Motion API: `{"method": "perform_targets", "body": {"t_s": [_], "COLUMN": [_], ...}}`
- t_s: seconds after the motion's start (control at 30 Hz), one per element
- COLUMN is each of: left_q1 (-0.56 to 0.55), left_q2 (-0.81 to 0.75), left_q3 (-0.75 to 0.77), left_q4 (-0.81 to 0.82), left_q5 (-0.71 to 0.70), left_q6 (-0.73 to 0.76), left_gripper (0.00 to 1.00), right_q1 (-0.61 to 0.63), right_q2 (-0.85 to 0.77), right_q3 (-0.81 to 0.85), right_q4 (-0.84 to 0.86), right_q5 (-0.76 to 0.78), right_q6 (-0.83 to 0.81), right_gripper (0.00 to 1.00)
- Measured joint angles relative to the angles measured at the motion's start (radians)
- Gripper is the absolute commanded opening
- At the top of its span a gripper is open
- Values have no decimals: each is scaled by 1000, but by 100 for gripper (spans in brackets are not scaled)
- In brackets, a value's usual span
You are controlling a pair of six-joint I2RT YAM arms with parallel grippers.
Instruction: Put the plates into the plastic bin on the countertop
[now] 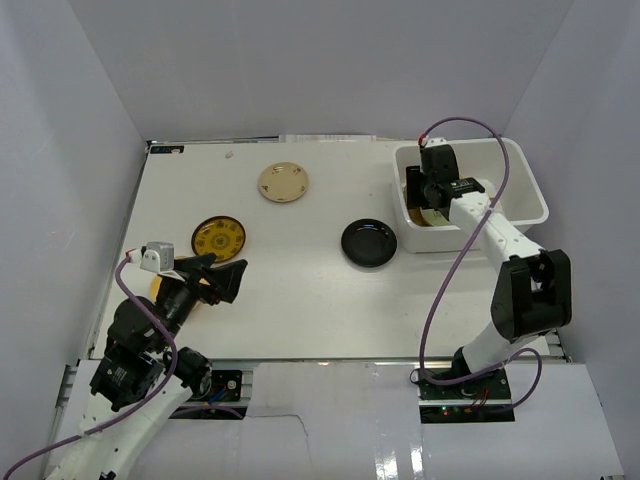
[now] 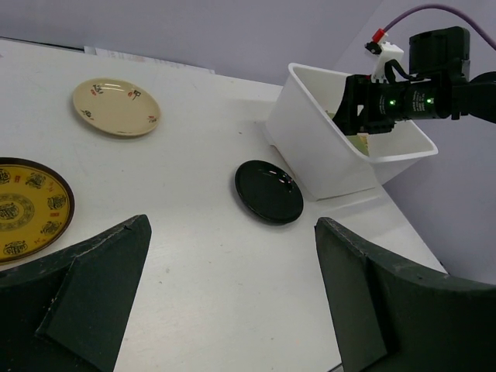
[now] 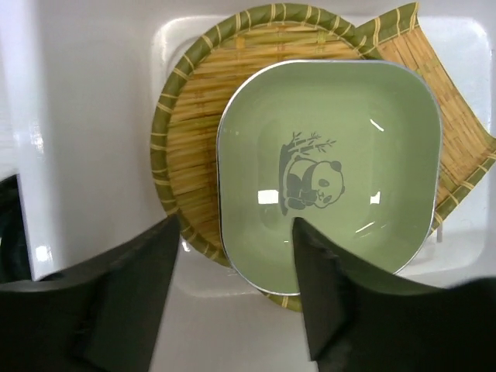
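The white plastic bin (image 1: 520, 180) stands at the right of the countertop (image 1: 300, 300). Inside it a pale green square plate (image 3: 329, 170) with a panda lies on a fish-shaped bamboo tray (image 3: 190, 147). My right gripper (image 3: 236, 271) is open inside the bin (image 3: 85, 139), just above the green plate's near edge. A black round plate (image 1: 369, 243), a beige round plate (image 1: 283, 182) and a yellow dark-rimmed plate (image 1: 218, 238) lie on the countertop. My left gripper (image 1: 215, 275) is open and empty, high over the countertop, right of the yellow plate (image 2: 23, 209).
Pale grey walls close the countertop on three sides. A bit of another yellow dish (image 1: 158, 289) shows under my left wrist. The black plate (image 2: 269, 191) lies just left of the bin (image 2: 325, 147). The right arm (image 1: 500, 240) reaches over the bin's near rim.
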Motion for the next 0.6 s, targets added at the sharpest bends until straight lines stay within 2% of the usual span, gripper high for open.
{"method": "perform_targets", "body": {"t_s": [0.03,0.07,0.2,0.27,0.37,0.47,0.6], "left_q1": [-1,-2,-4,-6,-6,-6,-6], "left_q2": [0,0,3,12,29,39,32], "left_q3": [0,0,0,6,26,46,50], "left_q4": [0,0,1,0,5,10,24], "left_q5": [-3,-7,-20,-32,-63,-95,-137], "left_q6": [0,0,-1,-2,-1,-1,-2], "left_gripper": [98,98,98,98,98,98,98], "right_q1": [-2,0,69,161,362,531,699], "right_q2": [-14,-32,-150,-211,-244,-182,56], "right_q3": [2,2,0,-13,-61,-154,-186], "right_q4": [-9,-16,-2,55,202,389,558], "right_q5": [-9,-18,-51,-74,-119,-177,-215], "right_q6": [18,34,91,141,233,341,475], "right_gripper": [77,80,82,82,79,78,78]}}
